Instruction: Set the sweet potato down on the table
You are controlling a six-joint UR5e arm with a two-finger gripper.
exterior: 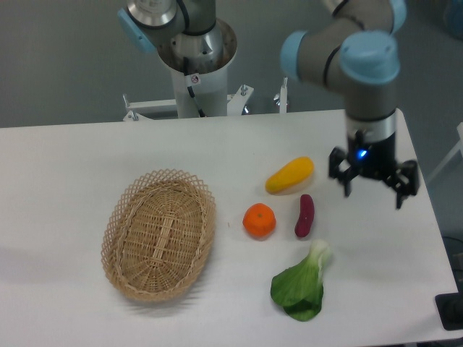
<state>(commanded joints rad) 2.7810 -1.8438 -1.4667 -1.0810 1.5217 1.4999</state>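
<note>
Sweet potato (304, 215) already lies on the tabletop (65, 166), long axis near-upright in frame, left of the wide-open, empty end effector (373, 191)

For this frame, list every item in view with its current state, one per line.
sweet potato: lying on the table, not held
gripper: open, empty, right of the sweet potato
yellow vegetable: lying on the table
orange fruit: resting on the table
leafy green: lying flat
wicker basket: upright, empty
</note>
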